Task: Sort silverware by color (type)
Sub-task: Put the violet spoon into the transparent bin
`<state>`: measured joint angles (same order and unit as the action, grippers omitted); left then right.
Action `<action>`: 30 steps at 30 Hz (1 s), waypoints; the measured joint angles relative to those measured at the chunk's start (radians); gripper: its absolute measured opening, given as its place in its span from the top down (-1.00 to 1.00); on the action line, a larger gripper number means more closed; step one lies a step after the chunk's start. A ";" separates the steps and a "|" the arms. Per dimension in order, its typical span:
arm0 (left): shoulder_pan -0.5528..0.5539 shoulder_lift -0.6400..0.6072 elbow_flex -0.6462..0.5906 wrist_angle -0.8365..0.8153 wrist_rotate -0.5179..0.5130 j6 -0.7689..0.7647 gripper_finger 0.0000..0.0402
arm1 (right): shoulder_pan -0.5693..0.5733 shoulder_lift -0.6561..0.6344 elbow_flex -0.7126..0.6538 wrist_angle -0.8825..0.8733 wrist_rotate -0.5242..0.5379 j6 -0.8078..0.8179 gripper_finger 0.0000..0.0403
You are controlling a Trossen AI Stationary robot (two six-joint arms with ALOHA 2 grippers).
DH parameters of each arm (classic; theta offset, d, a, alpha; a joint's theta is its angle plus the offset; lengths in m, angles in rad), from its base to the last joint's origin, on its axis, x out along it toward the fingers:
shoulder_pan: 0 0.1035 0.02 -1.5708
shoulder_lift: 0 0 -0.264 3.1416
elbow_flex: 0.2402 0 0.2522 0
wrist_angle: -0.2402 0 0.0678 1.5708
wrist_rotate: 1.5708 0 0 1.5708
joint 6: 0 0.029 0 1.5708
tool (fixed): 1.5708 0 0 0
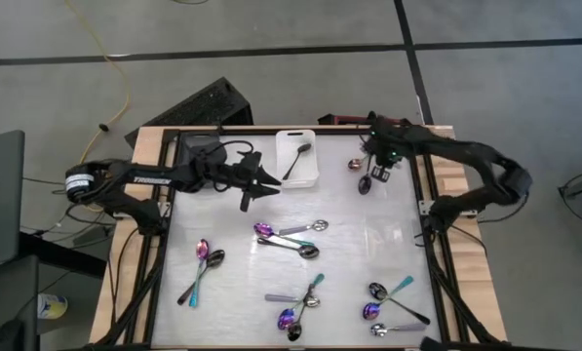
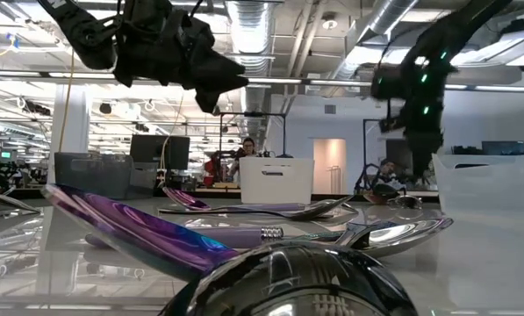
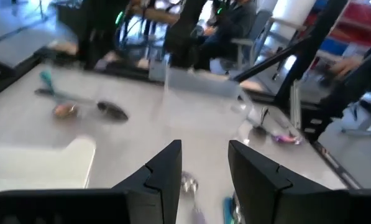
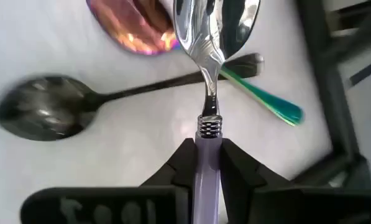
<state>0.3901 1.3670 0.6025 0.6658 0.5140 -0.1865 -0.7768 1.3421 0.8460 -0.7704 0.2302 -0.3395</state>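
1. Clearly, the right gripper (image 4: 208, 163) is clamped on the lilac handle of a silver spoon (image 4: 213, 37), pinched between its fingers, presumably so the bowl hangs forward of them for carrying to a bin.
2. Just past those fingertips lie a black spoon (image 4: 45, 115) and a purple spoon (image 4: 135, 31) with a teal handle, touching or crossing; which lies on top I cannot tell.
3. The left gripper (image 3: 204, 165) hangs with fingers spread and empty, moving beside the white bin (image 1: 296, 171), which holds one black spoon.
4. Other spoons lie scattered well beyond both grippers, unsorted.
5. The held spoon's handle end is hidden inside the fingers; the left wrist view blurs everything ahead.
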 joint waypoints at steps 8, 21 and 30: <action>-0.017 0.004 0.000 -0.345 -0.328 0.141 0.42 | 0.183 -0.287 0.001 -0.095 -0.168 0.402 0.66; -0.043 0.022 0.000 -0.377 -0.330 0.240 0.42 | 0.902 -0.374 0.025 -0.190 -0.103 1.353 0.66; -0.043 0.022 0.000 -0.356 -0.228 0.291 0.42 | 1.211 -0.218 0.025 -0.324 -0.080 1.875 0.66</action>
<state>0.3470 1.3891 0.6022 0.3099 0.2859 0.1048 0.4347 1.1243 0.8707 -1.0945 0.1505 1.5359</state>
